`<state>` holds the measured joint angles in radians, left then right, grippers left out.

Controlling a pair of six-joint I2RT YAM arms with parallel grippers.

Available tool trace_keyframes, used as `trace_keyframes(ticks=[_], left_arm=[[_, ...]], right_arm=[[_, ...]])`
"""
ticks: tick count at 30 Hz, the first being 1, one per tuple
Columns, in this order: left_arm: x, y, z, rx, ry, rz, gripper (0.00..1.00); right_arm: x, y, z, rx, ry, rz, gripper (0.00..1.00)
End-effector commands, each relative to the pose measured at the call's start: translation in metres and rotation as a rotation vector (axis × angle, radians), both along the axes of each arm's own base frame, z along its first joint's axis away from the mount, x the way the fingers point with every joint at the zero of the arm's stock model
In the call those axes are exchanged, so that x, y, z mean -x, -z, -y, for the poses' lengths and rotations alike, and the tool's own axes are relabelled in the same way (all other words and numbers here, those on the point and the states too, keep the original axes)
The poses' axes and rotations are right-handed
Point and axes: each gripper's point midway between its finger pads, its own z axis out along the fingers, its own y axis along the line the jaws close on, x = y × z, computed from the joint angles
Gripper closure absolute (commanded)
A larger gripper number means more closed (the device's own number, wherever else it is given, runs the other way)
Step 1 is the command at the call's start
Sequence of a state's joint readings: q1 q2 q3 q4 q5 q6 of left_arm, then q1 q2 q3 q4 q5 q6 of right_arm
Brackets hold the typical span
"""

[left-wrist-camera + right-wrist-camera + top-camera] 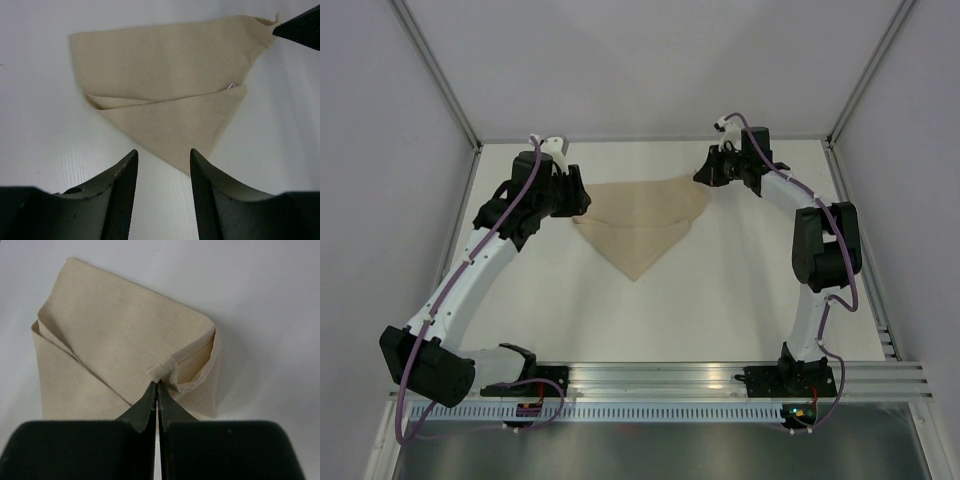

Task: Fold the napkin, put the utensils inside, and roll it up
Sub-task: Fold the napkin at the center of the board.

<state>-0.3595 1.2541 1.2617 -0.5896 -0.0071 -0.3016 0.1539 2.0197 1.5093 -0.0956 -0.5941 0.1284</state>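
Covering the napkin's (640, 225) 9 o'clock edge in the top view, the left gripper (578, 197) hid its own fingertips there; only its wrist view showed them. A tiny pale glint at the fold seam was too small to identify. The left gripper's jaws stood well apart with nothing between them, high above the table. The right gripper (158, 384) was clenched, pinching the hemmed corner at the napkin's 2 o'clock end, with that corner curled up slightly. The napkin lay on the white table (750, 290) toward 12 o'clock, between both grippers. It was beige, folded to a rough triangle with its point toward 6 o'clock, and its layers overlapped unevenly.
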Motion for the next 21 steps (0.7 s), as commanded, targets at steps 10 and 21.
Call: trace_keyframes(ticks=[10,21], left_arm=[[0.004,-0.008,0.009,0.125,-0.041,-0.018,0.49],[0.005,-0.009,0.010,0.129,-0.035,-0.018,0.50]], right_arm=[[0.090,-0.024,-0.085,0.255,-0.408,0.274,1.00],[0.158,0.009,-0.140,0.455,-0.634,0.367,1.00]])
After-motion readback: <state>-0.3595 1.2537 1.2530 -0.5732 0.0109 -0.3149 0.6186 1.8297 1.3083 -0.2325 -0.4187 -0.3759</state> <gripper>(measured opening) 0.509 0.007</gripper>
